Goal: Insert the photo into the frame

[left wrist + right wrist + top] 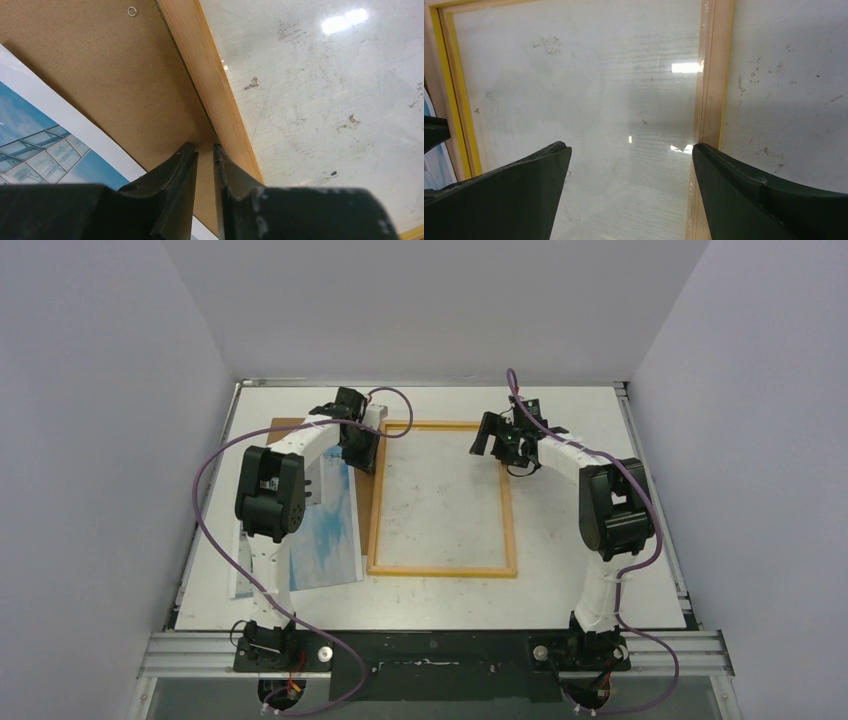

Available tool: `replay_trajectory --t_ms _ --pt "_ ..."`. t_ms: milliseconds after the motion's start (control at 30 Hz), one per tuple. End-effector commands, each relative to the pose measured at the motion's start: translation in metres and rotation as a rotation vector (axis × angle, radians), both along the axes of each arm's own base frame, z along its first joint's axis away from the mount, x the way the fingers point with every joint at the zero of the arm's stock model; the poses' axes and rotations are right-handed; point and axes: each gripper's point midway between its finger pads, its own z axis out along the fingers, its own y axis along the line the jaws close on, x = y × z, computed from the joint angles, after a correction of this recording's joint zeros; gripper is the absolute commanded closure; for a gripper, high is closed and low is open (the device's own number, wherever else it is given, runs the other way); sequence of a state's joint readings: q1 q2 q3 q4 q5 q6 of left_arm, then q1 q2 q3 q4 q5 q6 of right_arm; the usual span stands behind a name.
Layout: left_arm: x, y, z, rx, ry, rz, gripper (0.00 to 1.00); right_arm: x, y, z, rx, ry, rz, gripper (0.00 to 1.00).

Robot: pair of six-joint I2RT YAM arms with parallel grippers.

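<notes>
The photo (325, 530) lies face up left of the frame (441, 570), partly over the brown backing panel (125, 85). I see my left gripper (206, 146) narrowed to a slit at the panel's edge beside the frame rail; I cannot tell whether it pinches anything. My right gripper (631, 147) hangs wide open over the frame

No readable text, label or number shows anywhere.
</notes>
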State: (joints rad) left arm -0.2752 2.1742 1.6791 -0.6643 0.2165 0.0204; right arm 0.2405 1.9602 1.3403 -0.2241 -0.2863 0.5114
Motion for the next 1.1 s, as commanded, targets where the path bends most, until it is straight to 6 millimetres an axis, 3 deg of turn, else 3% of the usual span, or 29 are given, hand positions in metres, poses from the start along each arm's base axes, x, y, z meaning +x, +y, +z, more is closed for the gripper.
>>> replay_trajectory --t_ms 0,233,567,933,1067 --pt "0.011 -0.014 0.012 -0.037 -0.043 -0.028 0.82 -0.005 0.027 -0.006 0.086 0.013 0.05 0.03" --pt "0.011 -0.017 0.013 -0.043 -0.045 -0.035 0.82 -0.013 0.055 0.002 0.168 0.005 0.095 0.03" --pt "0.01 -0.017 0.014 -0.046 -0.046 -0.035 0.82 -0.023 0.077 0.026 0.266 -0.026 0.142 0.02" --pt "0.01 -0.018 0.015 -0.049 -0.047 -0.036 0.82 -0.034 0.083 0.046 0.281 -0.055 0.172 0.02" --pt "0.009 -0.018 0.016 -0.049 -0.047 -0.037 0.82 -0.034 0.069 0.045 0.229 -0.056 0.153 0.02"
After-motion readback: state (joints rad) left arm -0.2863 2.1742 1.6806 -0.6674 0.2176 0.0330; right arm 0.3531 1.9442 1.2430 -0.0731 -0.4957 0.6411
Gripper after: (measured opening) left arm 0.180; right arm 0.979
